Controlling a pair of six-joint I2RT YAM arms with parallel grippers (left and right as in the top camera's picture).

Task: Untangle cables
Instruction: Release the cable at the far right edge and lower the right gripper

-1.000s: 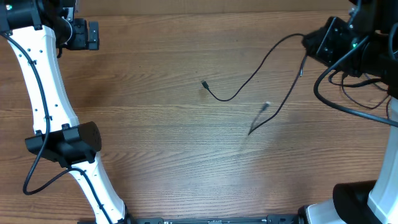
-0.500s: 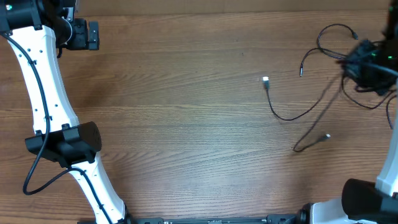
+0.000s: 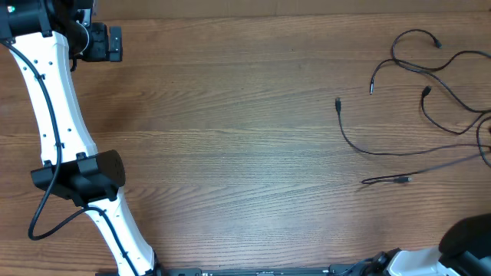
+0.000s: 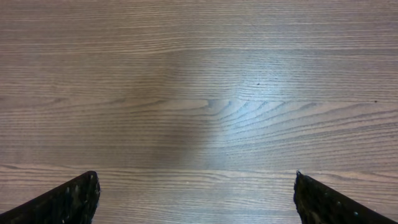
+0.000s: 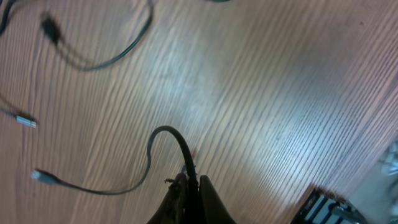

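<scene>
Several thin black cables lie spread over the right part of the table. One cable (image 3: 368,149) curves from a plug at mid-table toward the right edge. Another cable (image 3: 383,181) lies nearly straight below it. A looped cable (image 3: 410,33) sits at the far right. My right gripper (image 5: 191,180) is out of the overhead view; in its wrist view it is shut on a black cable (image 5: 163,130) that arcs out of the jaws to a plug end (image 5: 38,175). My left gripper (image 3: 116,44) is at the far left corner, open (image 4: 195,180) over bare wood.
The left arm (image 3: 57,115) stretches along the table's left side. The right arm's base (image 3: 468,241) is at the front right corner. In the right wrist view, a second cable (image 5: 106,59) and a silver plug (image 5: 25,120) lie on the wood.
The right arm has swung right and left the overhead view, dragging the cables from mid-table to the right side, where they now lie more spread out. The left arm has not moved.
</scene>
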